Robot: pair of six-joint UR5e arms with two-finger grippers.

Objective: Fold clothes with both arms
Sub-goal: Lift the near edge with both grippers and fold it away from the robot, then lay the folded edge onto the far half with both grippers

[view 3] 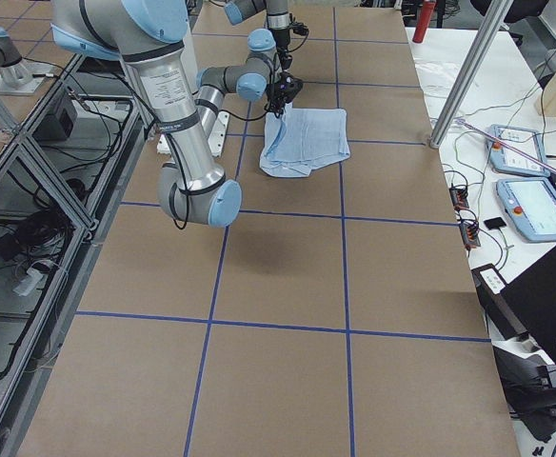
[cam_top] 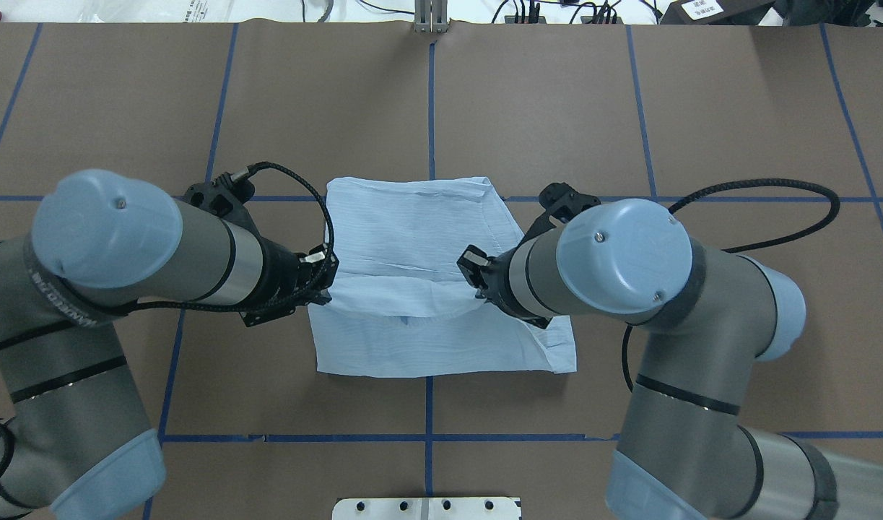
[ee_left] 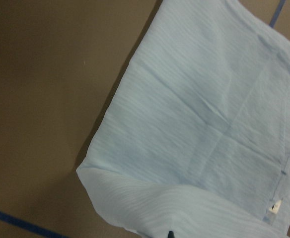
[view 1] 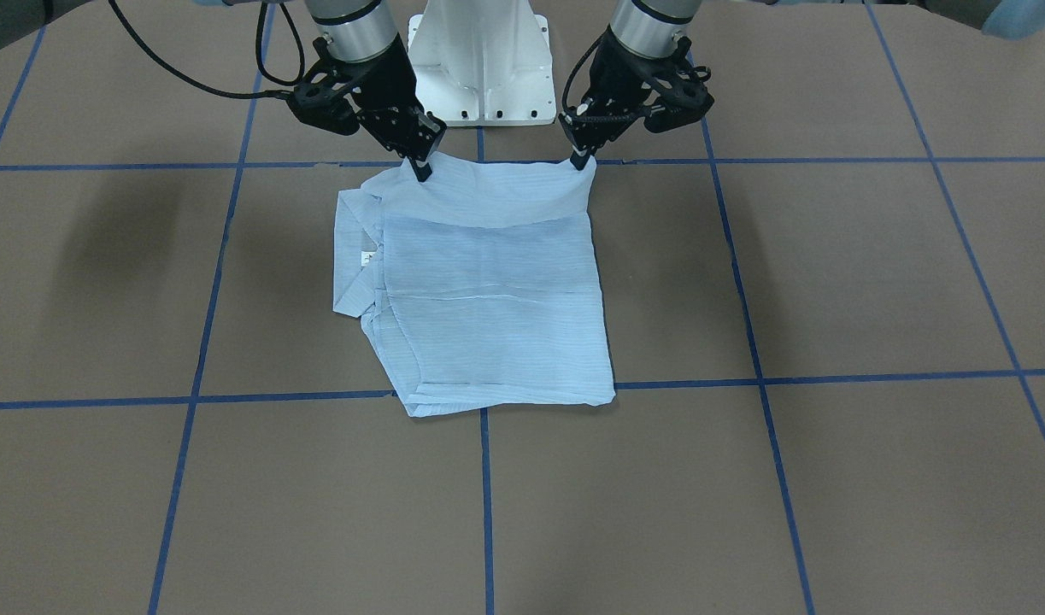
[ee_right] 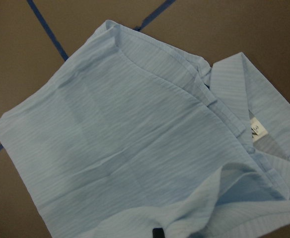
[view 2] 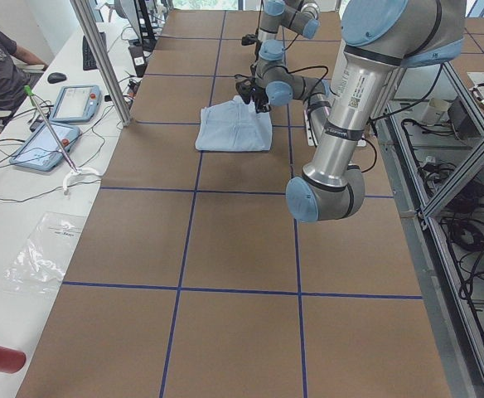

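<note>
Overhead, your right gripper (view 1: 419, 168) shows its tips just beyond its own arm (cam_top: 614, 253). Both wrist cameras crop the fingers (ee_right: 157, 233) at the bottom edge (only dark slivers show), and the print on the shirt (ee_right: 135, 139) label (ee_right: 255, 130) is unreadable.

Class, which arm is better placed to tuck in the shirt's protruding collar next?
Probably right: its black fingers pinch the light blue striped shirt on the collar side; the left fingers hold the opposite corner.
</note>
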